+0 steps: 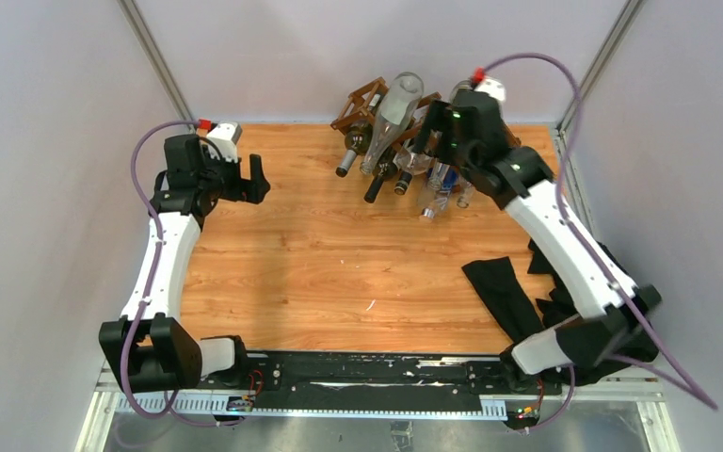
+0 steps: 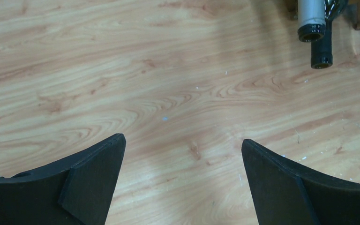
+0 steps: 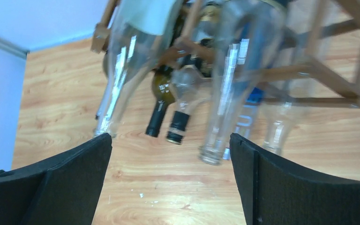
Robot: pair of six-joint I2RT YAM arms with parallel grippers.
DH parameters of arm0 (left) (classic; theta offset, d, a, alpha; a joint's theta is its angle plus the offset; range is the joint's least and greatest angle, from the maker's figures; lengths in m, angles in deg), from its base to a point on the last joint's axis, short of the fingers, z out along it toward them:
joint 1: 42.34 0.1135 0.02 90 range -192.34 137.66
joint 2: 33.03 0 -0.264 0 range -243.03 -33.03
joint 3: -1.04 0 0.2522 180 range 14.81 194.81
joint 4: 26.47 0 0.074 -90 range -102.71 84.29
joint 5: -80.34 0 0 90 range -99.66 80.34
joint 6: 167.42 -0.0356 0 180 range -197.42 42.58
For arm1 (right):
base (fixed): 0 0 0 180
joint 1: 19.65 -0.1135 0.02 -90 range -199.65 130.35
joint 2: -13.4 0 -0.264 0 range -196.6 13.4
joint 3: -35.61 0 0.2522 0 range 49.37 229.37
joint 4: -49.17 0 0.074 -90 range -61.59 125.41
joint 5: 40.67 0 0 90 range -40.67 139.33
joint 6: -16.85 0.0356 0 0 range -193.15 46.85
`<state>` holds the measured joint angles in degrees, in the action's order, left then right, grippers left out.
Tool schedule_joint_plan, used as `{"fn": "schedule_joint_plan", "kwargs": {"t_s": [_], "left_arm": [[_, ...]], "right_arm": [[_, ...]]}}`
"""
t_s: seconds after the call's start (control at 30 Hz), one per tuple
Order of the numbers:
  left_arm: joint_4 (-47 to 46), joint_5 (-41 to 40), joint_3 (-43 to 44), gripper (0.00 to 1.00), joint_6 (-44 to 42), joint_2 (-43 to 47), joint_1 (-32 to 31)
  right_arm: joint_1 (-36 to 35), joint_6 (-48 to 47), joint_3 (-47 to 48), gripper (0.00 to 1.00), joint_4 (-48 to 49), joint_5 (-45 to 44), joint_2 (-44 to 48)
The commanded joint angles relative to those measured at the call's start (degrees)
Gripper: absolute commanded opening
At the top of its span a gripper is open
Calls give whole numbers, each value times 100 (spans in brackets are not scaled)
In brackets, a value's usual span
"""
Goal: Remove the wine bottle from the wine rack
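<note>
The dark brown wooden wine rack [image 1: 365,98] stands at the back centre of the table and holds several bottles with their necks pointing forward. A tall clear bottle [image 1: 393,115] lies on top, and dark bottles [image 1: 377,185] poke out below. My right gripper [image 1: 422,143] is open just above the rack's right side and holds nothing. In the right wrist view the open right gripper [image 3: 171,139] looks onto clear bottles [image 3: 232,79], dark bottle necks [image 3: 161,112] and rack sticks [image 3: 330,75]. My left gripper [image 1: 250,183] is open and empty, far left of the rack.
A black cloth [image 1: 506,290] lies on the table's right side, under the right arm. In the left wrist view the open left gripper [image 2: 183,139] is over bare wood, with two bottle necks [image 2: 312,21] at the top right. Grey walls close in the table.
</note>
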<state>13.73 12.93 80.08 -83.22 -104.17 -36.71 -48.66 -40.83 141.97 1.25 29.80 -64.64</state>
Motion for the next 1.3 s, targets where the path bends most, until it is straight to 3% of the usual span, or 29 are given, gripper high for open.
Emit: {"fn": "schedule_joint_plan", "kwargs": {"t_s": [0.0, 0.17, 0.5, 0.97, 1.13, 1.27], "left_arm": [[414, 86, -7, 100, -113, 112, 43], [588, 242, -128, 100, -277, 175, 41], [739, 607, -338, 100, -422, 195, 43], [732, 799, -433, 100, -363, 140, 43], [795, 727, -441, 100, -338, 164, 39], [695, 579, -586, 100, -387, 228, 39]], "right_arm": [[-789, -47, 1030, 99, -699, -398, -1034], [-1193, -19, 2145, 97, -973, -456, -2159], [-1194, 170, 3500, 94, -1269, -620, -3666], [-898, 545, 3967, 86, -1304, -674, -4583], [-856, 691, 3923, 77, -1249, -606, -4632], [-860, 711, 3640, 60, -973, -556, -4465]]}}
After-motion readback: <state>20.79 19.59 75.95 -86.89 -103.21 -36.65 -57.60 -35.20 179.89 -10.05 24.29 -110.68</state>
